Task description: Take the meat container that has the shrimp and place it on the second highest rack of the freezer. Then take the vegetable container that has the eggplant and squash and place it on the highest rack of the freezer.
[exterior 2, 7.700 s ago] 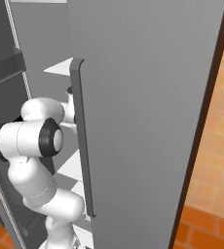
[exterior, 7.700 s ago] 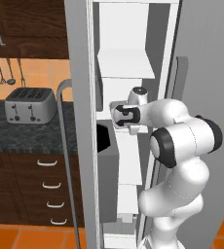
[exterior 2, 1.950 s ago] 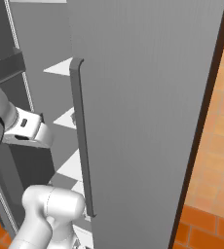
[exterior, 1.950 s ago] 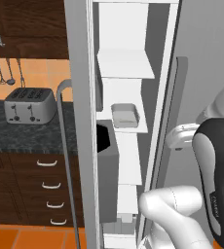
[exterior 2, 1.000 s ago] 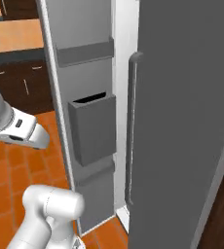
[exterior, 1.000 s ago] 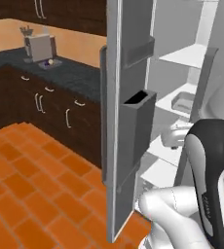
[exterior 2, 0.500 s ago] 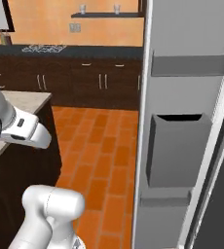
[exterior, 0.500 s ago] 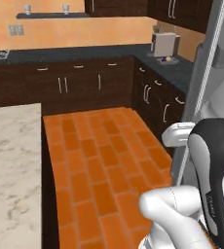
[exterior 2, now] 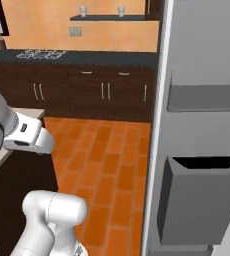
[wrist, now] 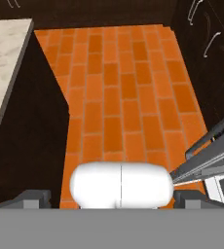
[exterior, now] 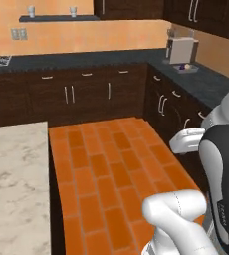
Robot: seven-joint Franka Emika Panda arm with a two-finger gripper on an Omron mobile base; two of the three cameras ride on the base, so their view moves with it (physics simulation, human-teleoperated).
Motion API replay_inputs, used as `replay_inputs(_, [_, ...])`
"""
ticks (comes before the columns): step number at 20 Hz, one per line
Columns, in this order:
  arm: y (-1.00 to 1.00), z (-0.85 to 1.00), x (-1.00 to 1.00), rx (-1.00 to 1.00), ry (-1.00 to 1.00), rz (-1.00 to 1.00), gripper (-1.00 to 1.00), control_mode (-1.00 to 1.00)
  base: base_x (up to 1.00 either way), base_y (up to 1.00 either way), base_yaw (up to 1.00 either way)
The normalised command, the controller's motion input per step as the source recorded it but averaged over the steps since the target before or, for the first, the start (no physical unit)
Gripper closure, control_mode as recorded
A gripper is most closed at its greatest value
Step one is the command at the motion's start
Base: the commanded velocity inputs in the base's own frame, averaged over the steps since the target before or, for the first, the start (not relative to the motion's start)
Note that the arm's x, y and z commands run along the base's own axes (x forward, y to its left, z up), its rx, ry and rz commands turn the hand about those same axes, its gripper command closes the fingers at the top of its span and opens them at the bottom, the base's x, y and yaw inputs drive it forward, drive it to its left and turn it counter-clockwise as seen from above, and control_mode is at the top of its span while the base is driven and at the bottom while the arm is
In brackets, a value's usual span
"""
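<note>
Freezer (exterior 2: 202, 125) stands open at the right of the right base view, its grey door bin (exterior 2: 199, 197) facing the brick floor (exterior 2: 107, 165). In the left base view, a marble island table (exterior: 14, 184) lies left and dark cabinets (exterior: 86, 97) line the wall; a swing could clip either. In the hand view the gripper (wrist: 112, 199) has its tips spread apart, holding nothing.

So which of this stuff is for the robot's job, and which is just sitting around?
For the job: freezer door; tray holding something purple, maybe the eggplant.
Just there: toaster; shelf cups; marble island top.
</note>
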Motion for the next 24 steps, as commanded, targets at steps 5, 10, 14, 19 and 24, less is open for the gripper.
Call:
replay_inputs(5, [0.0, 0.0, 0.0, 0.0, 0.0, 0.0, -1.0, 1.0, 1.0, 0.25, -0.05])
replay_inputs(10, [0.0, 0.0, 0.0, 0.0, 0.0, 0.0, -1.0, 1.0, 1.0, 0.26, -0.05])
replay_inputs(14, [0.0, 0.0, 0.0, 0.0, 0.0, 0.0, -1.0, 1.0, 1.0, 0.21, -0.05])
replay_inputs(19, [0.0, 0.0, 0.0, 0.0, 0.0, 0.0, -1.0, 1.0, 1.0, 0.06, -0.06])
replay_inputs(24, [0.0, 0.0, 0.0, 0.0, 0.0, 0.0, -1.0, 1.0, 1.0, 0.0, -0.07])
